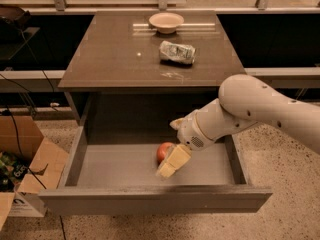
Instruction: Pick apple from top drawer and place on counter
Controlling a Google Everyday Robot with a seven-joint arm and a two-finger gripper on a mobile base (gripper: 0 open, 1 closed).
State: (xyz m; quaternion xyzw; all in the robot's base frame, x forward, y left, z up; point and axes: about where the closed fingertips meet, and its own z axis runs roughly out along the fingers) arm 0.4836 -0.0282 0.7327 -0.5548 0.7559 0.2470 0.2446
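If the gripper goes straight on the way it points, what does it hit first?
Likely the floor of the drawer: the gripper points down and left, tip beside the apple, though depth is unclear.
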